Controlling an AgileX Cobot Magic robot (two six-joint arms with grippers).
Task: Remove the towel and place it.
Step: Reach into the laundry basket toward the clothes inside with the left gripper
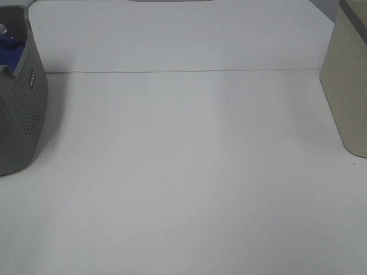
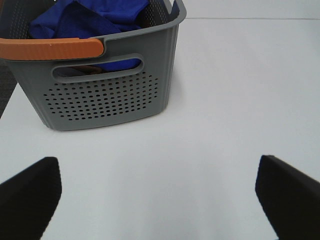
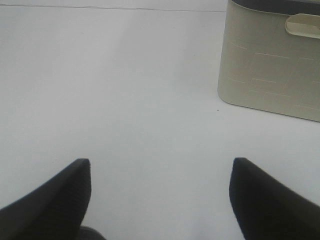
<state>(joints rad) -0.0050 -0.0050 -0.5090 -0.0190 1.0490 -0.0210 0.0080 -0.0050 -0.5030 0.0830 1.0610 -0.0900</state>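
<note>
The royal-blue towel [image 2: 95, 17] lies bunched inside the grey perforated basket [image 2: 105, 95], which has an orange handle [image 2: 50, 48]. In the high view only a bit of the towel [image 1: 10, 51] shows in the basket [image 1: 26, 109] at the far left edge. My left gripper [image 2: 157, 192] is open and empty, its two dark fingers wide apart over the white table, short of the basket. My right gripper [image 3: 160, 195] is open and empty over the table, near the beige bin. Neither gripper shows in the high view.
A beige bin [image 1: 347, 86] stands at the right edge of the white table [image 1: 189, 172]; it also shows in the right wrist view [image 3: 272, 60]. A seam line [image 1: 183, 71] crosses the table at the back.
</note>
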